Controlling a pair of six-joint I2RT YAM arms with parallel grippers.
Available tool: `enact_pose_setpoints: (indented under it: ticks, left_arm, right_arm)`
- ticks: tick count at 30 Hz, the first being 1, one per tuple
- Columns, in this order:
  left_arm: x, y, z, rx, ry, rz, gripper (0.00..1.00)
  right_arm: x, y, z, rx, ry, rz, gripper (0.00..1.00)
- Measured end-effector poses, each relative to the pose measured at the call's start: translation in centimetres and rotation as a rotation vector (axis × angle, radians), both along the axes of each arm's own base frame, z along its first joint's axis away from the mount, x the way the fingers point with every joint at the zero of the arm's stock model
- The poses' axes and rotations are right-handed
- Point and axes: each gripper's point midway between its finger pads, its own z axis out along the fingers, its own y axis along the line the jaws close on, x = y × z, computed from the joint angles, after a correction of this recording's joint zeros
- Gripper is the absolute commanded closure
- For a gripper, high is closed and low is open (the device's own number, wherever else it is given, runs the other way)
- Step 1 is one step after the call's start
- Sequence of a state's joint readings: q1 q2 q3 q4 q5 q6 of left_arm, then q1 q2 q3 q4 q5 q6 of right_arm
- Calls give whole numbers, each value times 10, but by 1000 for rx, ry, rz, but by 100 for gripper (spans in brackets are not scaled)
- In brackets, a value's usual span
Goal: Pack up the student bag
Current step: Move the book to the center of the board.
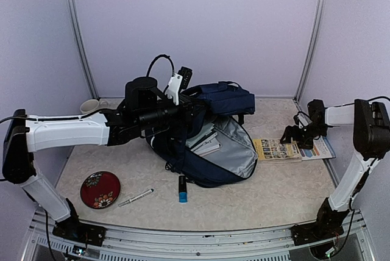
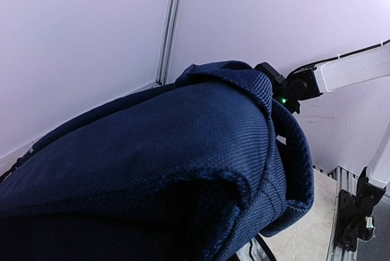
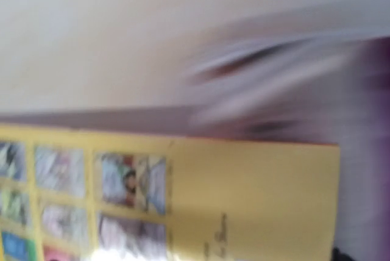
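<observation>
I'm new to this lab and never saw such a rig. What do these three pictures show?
Two robot arms stand at the near edge of the table, each ending in a two-finger gripper. One picture looks down from above; the other two come from cameras on the wrists. The left gripper is shut on the student bag, whose navy fabric fills its wrist view. The right gripper hangs over a yellow book; its view is blurred, but the gripper is wide open. Also on the table: a red plate, a white pen, a blue-tipped stick and a mug.
</observation>
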State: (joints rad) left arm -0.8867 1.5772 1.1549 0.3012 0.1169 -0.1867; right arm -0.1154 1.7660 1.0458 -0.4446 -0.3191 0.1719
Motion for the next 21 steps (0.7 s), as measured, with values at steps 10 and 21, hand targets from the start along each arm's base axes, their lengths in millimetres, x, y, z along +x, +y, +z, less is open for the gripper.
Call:
enact_pose_setpoints:
  ticks: [10, 21]
  left_arm:
    - [9, -18, -44, 8, 129, -68, 100]
    - [21, -7, -55, 30, 170, -19, 37]
  right_arm:
    - [-26, 77, 4, 235, -13, 140, 11]
    - [-31, 77, 2, 202, 2, 63, 13]
